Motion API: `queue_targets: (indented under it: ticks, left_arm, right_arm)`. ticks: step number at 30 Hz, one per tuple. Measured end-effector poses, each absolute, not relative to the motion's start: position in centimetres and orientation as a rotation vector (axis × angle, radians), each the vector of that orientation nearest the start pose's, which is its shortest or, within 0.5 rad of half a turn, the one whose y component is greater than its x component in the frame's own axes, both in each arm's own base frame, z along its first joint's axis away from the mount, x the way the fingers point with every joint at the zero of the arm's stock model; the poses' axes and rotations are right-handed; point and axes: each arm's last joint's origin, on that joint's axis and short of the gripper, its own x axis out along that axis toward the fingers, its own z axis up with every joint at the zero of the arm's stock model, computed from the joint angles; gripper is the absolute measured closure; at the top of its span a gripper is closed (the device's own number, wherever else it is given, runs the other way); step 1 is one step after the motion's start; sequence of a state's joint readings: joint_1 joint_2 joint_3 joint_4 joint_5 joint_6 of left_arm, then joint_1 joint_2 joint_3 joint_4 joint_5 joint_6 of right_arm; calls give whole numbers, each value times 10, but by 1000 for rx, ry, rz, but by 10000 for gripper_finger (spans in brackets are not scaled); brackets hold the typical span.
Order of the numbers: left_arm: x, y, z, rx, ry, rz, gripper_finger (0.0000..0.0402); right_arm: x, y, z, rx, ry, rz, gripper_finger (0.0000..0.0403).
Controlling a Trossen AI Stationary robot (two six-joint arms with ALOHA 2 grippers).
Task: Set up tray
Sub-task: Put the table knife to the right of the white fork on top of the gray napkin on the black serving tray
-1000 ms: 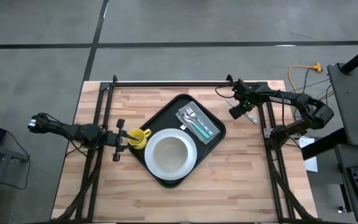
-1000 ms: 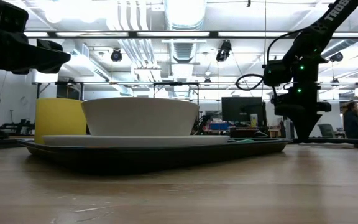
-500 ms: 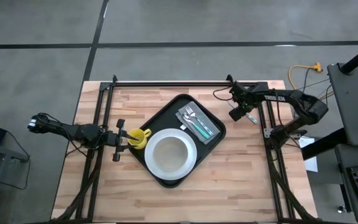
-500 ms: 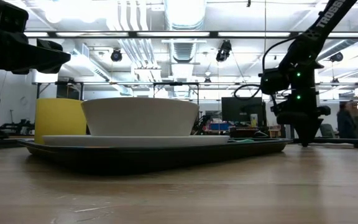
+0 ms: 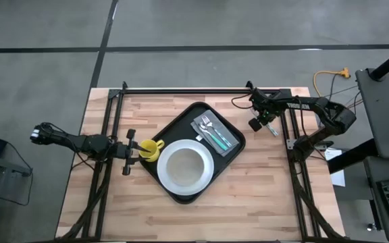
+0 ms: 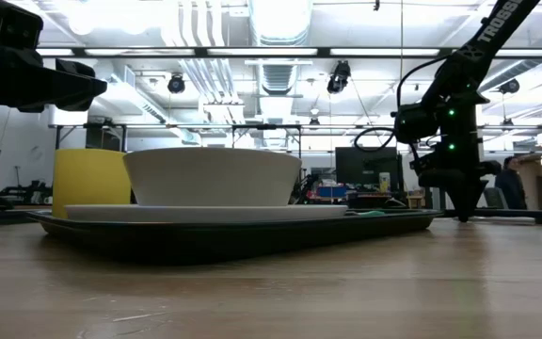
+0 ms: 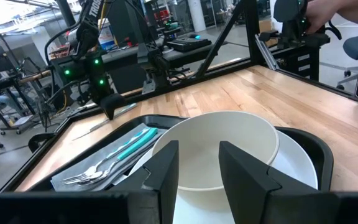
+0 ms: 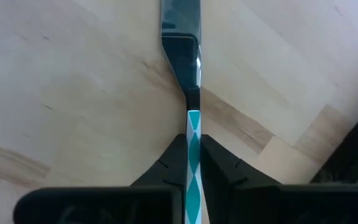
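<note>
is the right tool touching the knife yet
Touching. The right wrist view shows the right tool shut on the knife handle, both fingers pressed against it.

Past the left end effector (image 7: 199,171), whose two dark fingers (image 7: 166,174) stand apart, a white bowl (image 7: 213,149) sits on a white plate (image 7: 294,165) inside the black tray (image 7: 319,158). Beside the bowl lie a fork and a teal-handled utensil (image 7: 132,143) on a napkin. Farther off, the other arm's end effector (image 7: 109,107) points down at the wooden desk (image 7: 278,102).
</note>
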State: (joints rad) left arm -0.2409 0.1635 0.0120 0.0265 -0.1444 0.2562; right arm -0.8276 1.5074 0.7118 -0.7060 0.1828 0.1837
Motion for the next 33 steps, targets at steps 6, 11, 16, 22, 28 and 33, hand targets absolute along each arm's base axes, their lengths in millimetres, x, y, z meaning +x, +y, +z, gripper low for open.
queue_targets:
  ticks: [6, 11, 16, 22, 28, 33]
  left_arm:
    - [104, -21, 157, 279, 110, -112, 301]
    - [104, -21, 157, 280, 110, -112, 301]
    - [104, -21, 157, 280, 110, -112, 301]
    - [104, -21, 157, 279, 109, -112, 301]
    - [104, -21, 157, 279, 110, -112, 301]
    - [104, -21, 157, 280, 110, -112, 301]
  right_arm:
    - [153, -171, 143, 704, 1354, -934, 388]
    - [162, -171, 154, 730, 1342, -913, 389]
    - [179, -162, 169, 724, 1353, -897, 389]
    - [208, -145, 186, 689, 1287, -862, 390]
    - [231, -129, 201, 666, 1229, -821, 390]
    - [240, -121, 208, 674, 1194, -814, 390]
